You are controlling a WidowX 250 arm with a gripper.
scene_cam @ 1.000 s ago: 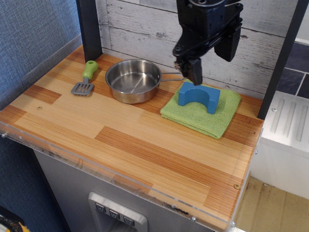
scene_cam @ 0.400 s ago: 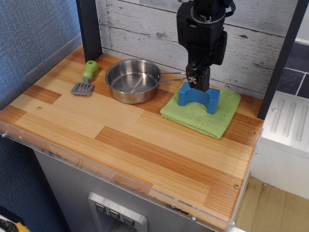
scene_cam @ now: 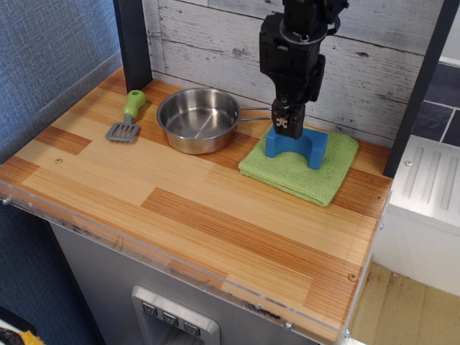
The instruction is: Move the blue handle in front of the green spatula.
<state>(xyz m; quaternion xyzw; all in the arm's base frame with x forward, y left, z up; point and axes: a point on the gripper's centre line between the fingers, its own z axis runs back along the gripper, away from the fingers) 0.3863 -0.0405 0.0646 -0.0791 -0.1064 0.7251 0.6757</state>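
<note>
A toy kitchen set up as a robot test bench. The table (scene_cam: 215, 208) is a small counter of striped wood with a clear plastic lip along its front edge. Behind it stands a whitewashed plank backsplash (scene_cam: 215, 36) between dark uprights. On the table sits a steel pan (scene_cam: 198, 118); left of the pan lies a play-sized green spatula (scene_cam: 126, 115), right of it a green cloth (scene_cam: 302, 169). Below the table's front edge, a grey panel carries buttons (scene_cam: 171, 318).

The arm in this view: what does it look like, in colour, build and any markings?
A black, boxy arm made of blocky housings, with dark cables looping near its top. It narrows down to a slim black tool whose tip carries small pale, speckled marks. No readable lettering is visible.
</note>
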